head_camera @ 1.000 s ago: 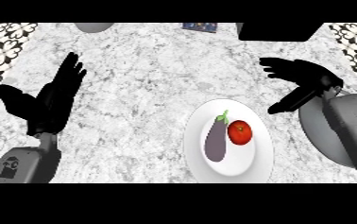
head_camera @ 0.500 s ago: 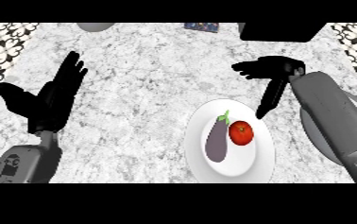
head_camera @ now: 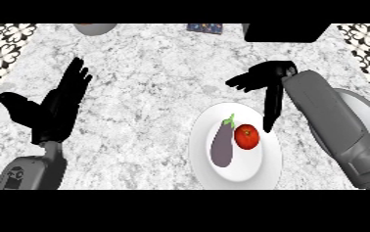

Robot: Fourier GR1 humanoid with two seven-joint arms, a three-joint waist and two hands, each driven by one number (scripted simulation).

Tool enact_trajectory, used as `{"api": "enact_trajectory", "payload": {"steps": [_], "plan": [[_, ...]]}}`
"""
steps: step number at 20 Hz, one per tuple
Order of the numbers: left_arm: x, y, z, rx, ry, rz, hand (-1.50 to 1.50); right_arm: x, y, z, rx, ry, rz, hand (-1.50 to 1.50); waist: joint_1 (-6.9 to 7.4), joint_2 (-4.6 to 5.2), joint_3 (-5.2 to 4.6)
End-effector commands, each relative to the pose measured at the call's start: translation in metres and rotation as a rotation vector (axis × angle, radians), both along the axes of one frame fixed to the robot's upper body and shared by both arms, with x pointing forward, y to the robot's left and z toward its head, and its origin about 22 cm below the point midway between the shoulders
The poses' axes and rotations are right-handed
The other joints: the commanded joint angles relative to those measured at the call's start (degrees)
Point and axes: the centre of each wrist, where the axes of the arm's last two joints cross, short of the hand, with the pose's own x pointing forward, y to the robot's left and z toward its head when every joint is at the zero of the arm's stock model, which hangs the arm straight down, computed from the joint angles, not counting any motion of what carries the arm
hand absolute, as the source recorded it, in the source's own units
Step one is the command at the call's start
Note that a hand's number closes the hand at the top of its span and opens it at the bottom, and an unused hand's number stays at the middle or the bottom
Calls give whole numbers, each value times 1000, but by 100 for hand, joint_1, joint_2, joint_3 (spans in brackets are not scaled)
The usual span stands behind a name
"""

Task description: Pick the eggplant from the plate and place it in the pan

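The eggplant (head_camera: 223, 144) is seen lying on the plate (head_camera: 235, 172) beside a tomato (head_camera: 246, 136), ungrasped. The right hand (head_camera: 265, 79) is held open above the plate; nothing is gripped. The pan cannot be identified.

No readable text, labels, brands or numbers anywhere, small dark card (head_camera: 205, 28) at the counter's far edge carries coloured marks too blurred to read
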Motion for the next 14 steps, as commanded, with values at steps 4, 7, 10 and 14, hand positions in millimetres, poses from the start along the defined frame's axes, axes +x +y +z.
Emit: {"api": "enact_trajectory", "payload": {"steps": [4,7,10,14], "plan": [[-8,11,8,9,2,4,0,7,43,31,-150,-68,165,-150,-3,-22,-2],[-8,15,-12,12,5,34,0,3,29,38,-197,-77,185,-150,-89,-28,-5],[-10,10,-4,7,13,9,0,-4,44,7,-159,-88,137,-150,-39,-5,-1],[-10,0,-7,9,28,8,0,-4,72,18,-125,-101,147,-150,-59,-17,-2]]}}
